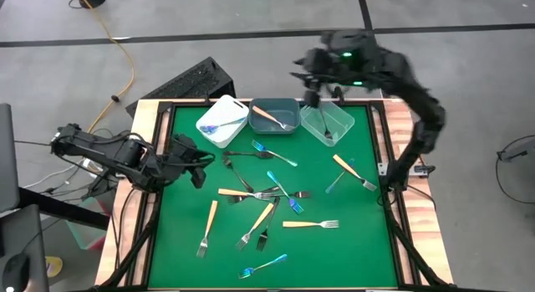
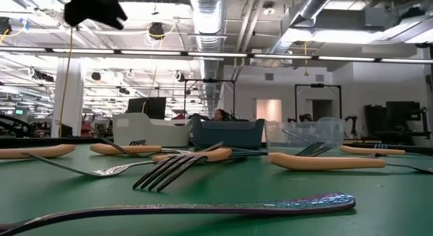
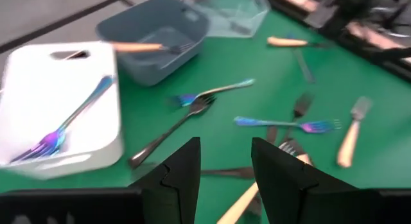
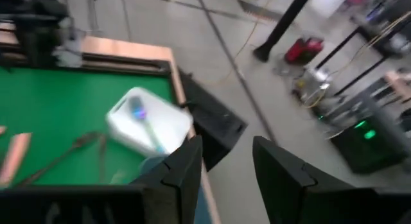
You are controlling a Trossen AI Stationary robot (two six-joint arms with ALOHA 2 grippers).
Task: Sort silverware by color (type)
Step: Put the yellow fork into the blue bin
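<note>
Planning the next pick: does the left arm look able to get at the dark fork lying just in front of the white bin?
Probably yes. The left hand is open and empty, hovering near the dark fork, which lies flat on bare mat beside the white bin, with a blue fork across its end.

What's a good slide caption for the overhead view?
Three bins hold sorted forks; scattered silverware awaits both empty grippers.

I am seeing the silverware [image 1: 266,194] lying flat, mostly scattered mid-table: orange, black and iridescent blue handles, with one piece sitting in each far bin.
</note>
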